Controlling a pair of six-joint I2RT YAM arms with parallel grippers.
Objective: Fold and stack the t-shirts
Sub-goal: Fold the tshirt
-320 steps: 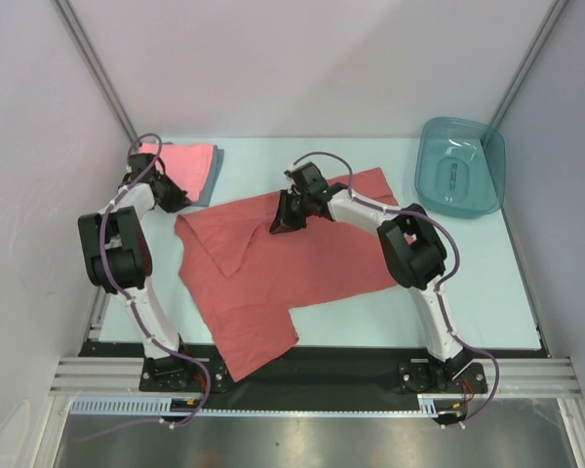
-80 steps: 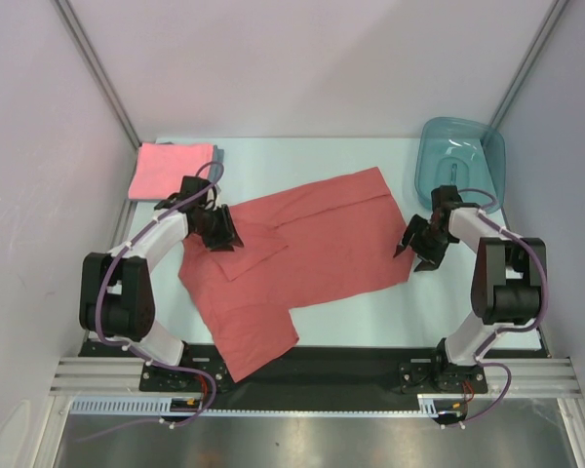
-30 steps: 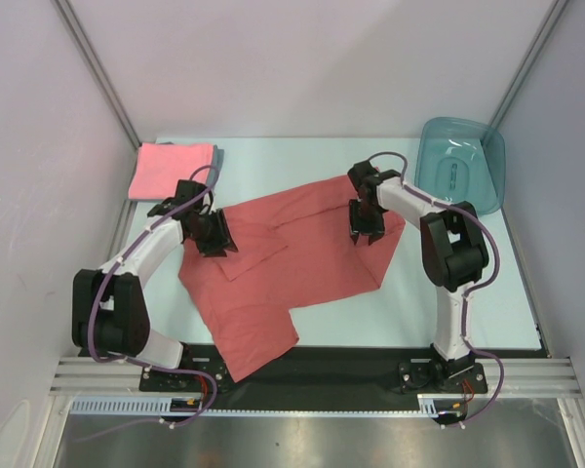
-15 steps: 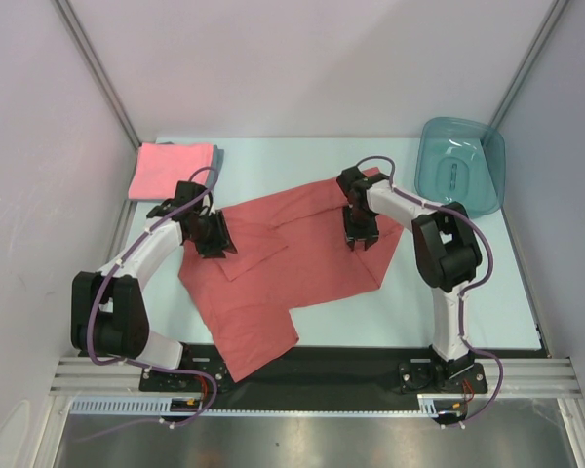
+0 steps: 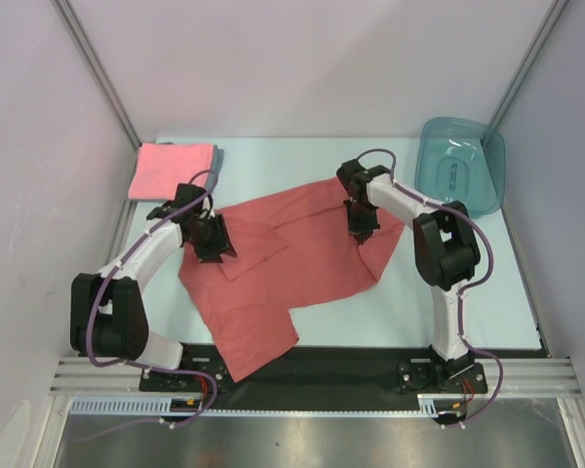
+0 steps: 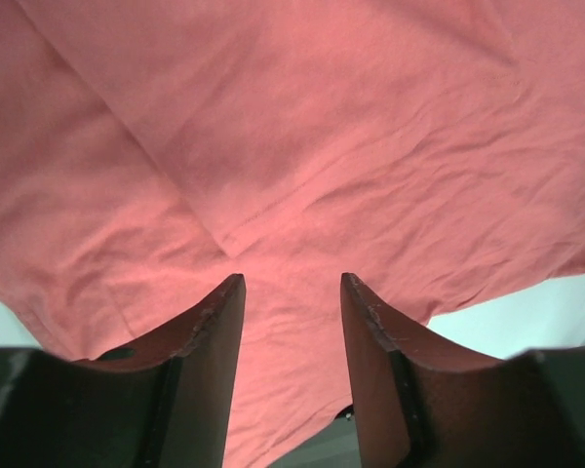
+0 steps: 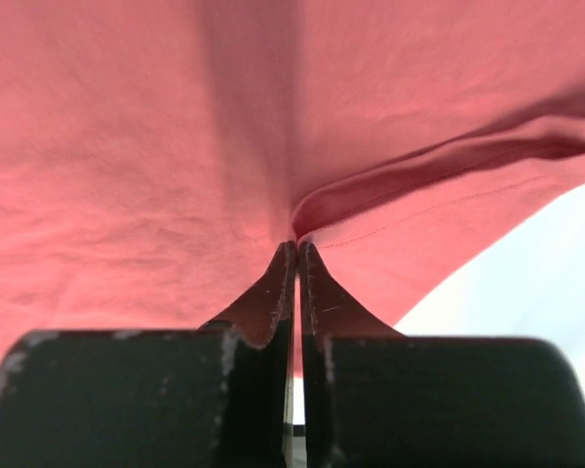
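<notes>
Right gripper [image 5: 360,230] leftward, tight on t-shirt [image 5: 292,265]

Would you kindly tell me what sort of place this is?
Probably a robotics lab cell: blank white walls, left arm and right arm bolted to a metal rail, a table with a red shirt and a tub.

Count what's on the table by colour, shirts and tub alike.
red shirt: 1, spread out
pink shirt: 1, folded
grey-blue shirt: 1, only an edge shows under the pink shirt
teal tub: 1
Total: 4
</notes>
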